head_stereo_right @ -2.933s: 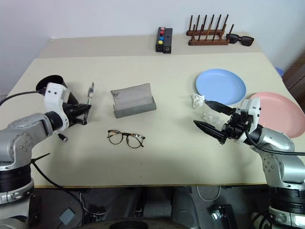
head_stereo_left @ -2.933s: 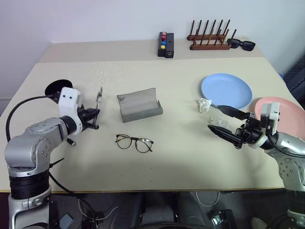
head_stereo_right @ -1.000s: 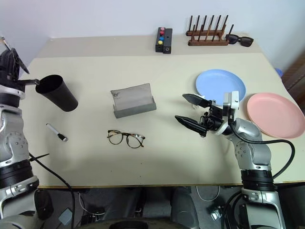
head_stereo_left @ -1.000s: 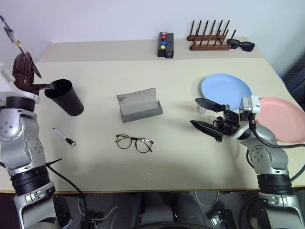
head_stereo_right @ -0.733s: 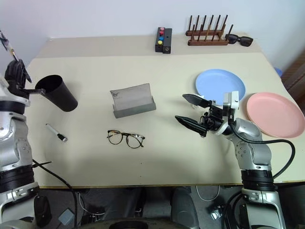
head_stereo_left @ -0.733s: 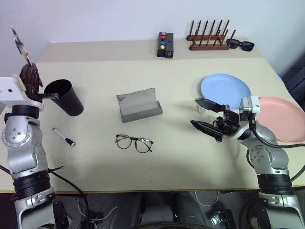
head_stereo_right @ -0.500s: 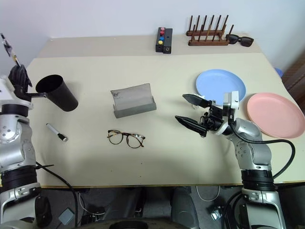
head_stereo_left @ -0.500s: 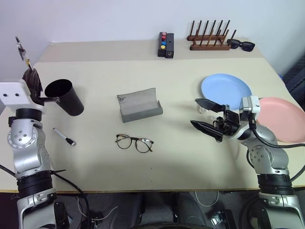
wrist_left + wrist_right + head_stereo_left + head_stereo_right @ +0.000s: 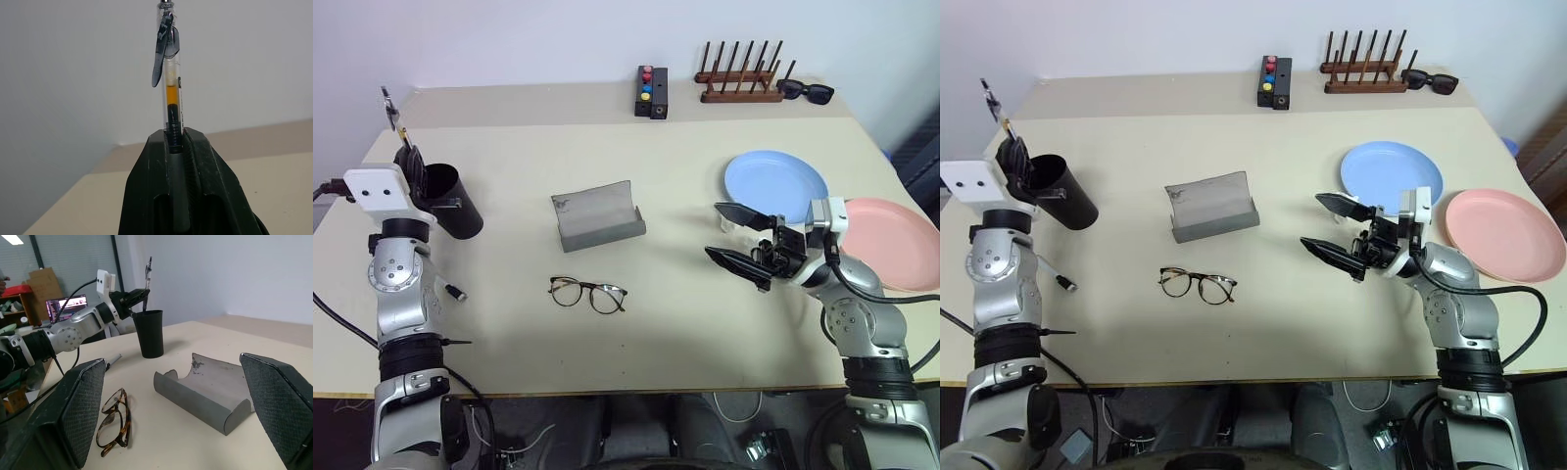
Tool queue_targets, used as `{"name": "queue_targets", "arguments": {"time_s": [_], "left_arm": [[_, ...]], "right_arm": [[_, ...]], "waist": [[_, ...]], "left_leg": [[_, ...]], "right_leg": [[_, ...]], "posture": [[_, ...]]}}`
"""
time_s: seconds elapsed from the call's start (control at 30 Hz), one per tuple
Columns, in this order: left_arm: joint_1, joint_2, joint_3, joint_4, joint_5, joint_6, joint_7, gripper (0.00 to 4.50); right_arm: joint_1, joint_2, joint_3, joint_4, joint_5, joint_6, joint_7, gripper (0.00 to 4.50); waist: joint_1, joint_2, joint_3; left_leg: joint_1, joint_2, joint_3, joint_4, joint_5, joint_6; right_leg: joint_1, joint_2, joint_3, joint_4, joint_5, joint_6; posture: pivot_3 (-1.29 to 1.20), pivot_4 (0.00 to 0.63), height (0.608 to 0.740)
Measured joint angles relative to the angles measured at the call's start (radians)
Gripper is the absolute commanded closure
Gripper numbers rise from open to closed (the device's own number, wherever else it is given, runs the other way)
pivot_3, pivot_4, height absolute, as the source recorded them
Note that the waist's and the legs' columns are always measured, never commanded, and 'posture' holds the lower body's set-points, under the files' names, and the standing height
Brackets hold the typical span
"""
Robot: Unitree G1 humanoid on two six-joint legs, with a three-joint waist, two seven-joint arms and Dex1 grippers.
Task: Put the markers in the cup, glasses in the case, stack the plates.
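From the head view, the left gripper [image 9: 408,166] hangs just over the cup [image 9: 445,202], near the counter's [image 9: 636,323] left edge; to land it, centre the pen [image 9: 393,119] over the rim before letting go. Left wrist view: jaws clamped tight on the pen. Right wrist view: right gripper [image 9: 181,401] jaws spread wide, empty, facing the case [image 9: 205,391].

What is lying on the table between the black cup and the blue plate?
The open grey glasses case lies between the cup and the plate, in the left eye view.
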Motion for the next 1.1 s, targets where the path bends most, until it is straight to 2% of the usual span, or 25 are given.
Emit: {"name": "queue_targets", "arguments": {"time_s": [0.07, 0.27, 0.3, 0.5, 0.7, 0.9, 1.1], "left_arm": [[0.0, 0.0, 0.0, 0.006, 0.0, -0.006, 0.001, 3.33], [0.0, 0.0, 0.0, 0.008, 0.0, -0.008, 0.002, 0.29], [0.0, 0.0, 0.0, 0.008, 0.0, -0.008, 0.001, 0.05], [0.023, 0.0, 0.0, -0.047, -0.044, 0.033, -0.027, 0.05], [0.046, 0.011, 0.071, -0.244, -0.222, 0.213, -0.022, 0.05], [0.103, 0.032, 0.202, -0.444, -0.407, 0.516, 0.118, 0.05], [0.162, 0.014, 0.236, -0.605, -0.493, 0.805, 0.327, 0.05]], "right_arm": [[0.004, -0.001, 0.0, 0.0, 0.0, 0.0, 0.0, 0.0], [0.004, -0.001, 0.0, 0.0, 0.0, 0.0, -0.001, 0.0], [0.004, -0.001, 0.0, 0.0, 0.0, 0.0, -0.001, 0.0], [0.005, -0.002, -0.001, 0.0, 0.0, -0.001, -0.001, 0.0], [0.006, -0.002, -0.001, 0.001, -0.001, -0.008, 0.001, 0.0], [0.005, -0.003, -0.001, 0.028, -0.003, -0.017, 0.008, 0.0], [-0.013, -0.002, 0.001, 0.064, -0.016, -0.029, 0.022, 0.0]], "waist": [[0.0, 0.0, 0.0], [0.0, 0.0, 0.0], [0.0, 0.0, 0.0], [0.0, 0.0, 0.0], [-0.001, 0.0, 0.0], [-0.004, 0.0, 0.0], [0.001, -0.001, 0.0]], "left_leg": [[0.0, 0.0, 0.0, 0.0, 0.0, 0.0], [0.0, 0.0, 0.0, 0.0, 0.0, 0.0], [0.0, 0.0, 0.0, 0.0, 0.0, 0.0], [0.0, 0.0, 0.0, 0.0, 0.0, 0.0], [0.0, 0.0, 0.0, 0.0, 0.0, 0.0], [0.0, 0.0, 0.0, 0.0, 0.0, 0.0], [0.0, 0.0, 0.0, 0.001, 0.0, 0.0]], "right_leg": [[0.0, 0.0, 0.0, 0.0, 0.0, 0.0], [0.0, 0.0, 0.0, 0.0, 0.0, 0.0], [0.0, 0.0, 0.0, 0.0, 0.0, 0.0], [0.0, 0.0, 0.0, 0.0, 0.0, 0.0], [0.0, 0.0, 0.0, 0.0, 0.0, 0.0], [0.0, 0.0, 0.0, 0.0, 0.0, 0.0], [0.0, 0.0, 0.0, 0.001, 0.0, 0.0]], "posture": [[0.0, 0.15, 0.74], [0.0, 0.15, 0.74], [0.0, 0.15, 0.74], [0.0, 0.15, 0.74], [0.0, 0.15, 0.74], [0.0, 0.15, 0.74], [0.0, 0.15, 0.74]]}}
